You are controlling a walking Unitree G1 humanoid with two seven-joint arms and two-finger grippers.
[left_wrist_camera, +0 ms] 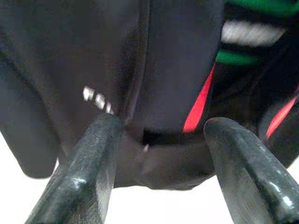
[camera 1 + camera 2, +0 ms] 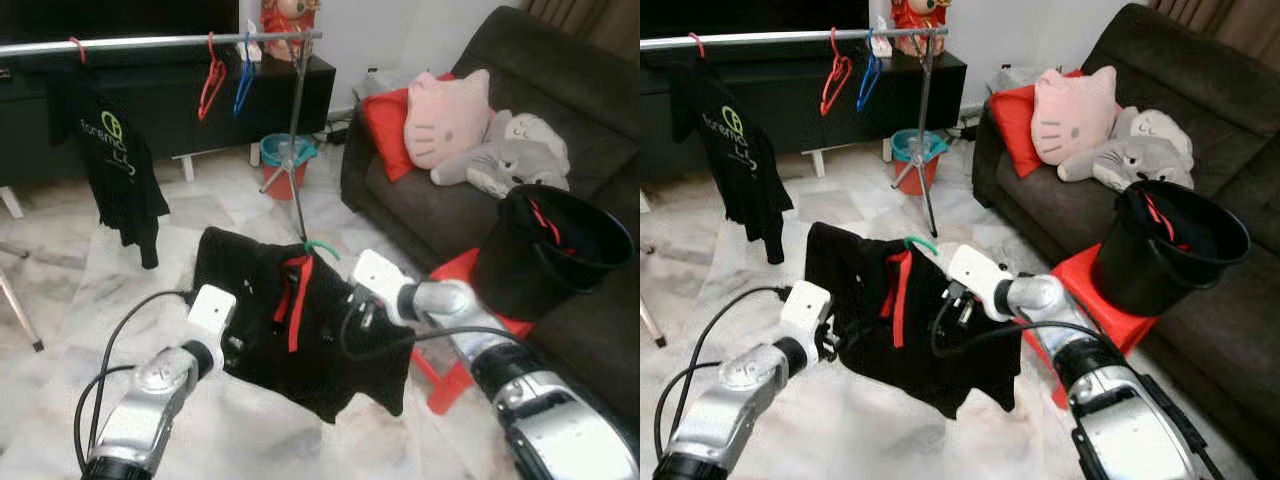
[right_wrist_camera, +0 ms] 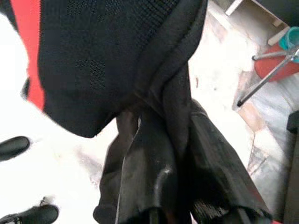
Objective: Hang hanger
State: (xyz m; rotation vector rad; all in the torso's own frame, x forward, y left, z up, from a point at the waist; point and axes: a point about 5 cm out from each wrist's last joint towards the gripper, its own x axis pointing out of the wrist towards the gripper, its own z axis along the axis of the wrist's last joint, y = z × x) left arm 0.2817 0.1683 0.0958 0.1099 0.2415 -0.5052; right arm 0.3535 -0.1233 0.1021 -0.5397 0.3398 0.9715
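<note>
A black garment [image 2: 300, 320] with red stripes hangs on a green hanger, whose hook [image 2: 322, 246] pokes out at its top. It is held up in front of me above the floor. My right gripper [image 3: 159, 177] is shut on a bunched fold of the garment at its right side. At the garment's left side, my left gripper [image 1: 161, 126] stands open, its fingers [image 1: 88, 158] against the fabric. The silver clothes rail [image 2: 160, 42] runs across the back left. On it hang a black T-shirt [image 2: 115, 160], a red hanger [image 2: 211, 78] and a blue hanger [image 2: 245, 80].
The rail's stand [image 2: 297, 150] rises just behind the garment, with a teal bucket [image 2: 287, 160] at its foot. A dark sofa [image 2: 560, 80] with plush toys is on the right. A black bucket [image 2: 550, 250] sits on a red stool [image 2: 450, 370] near my right arm.
</note>
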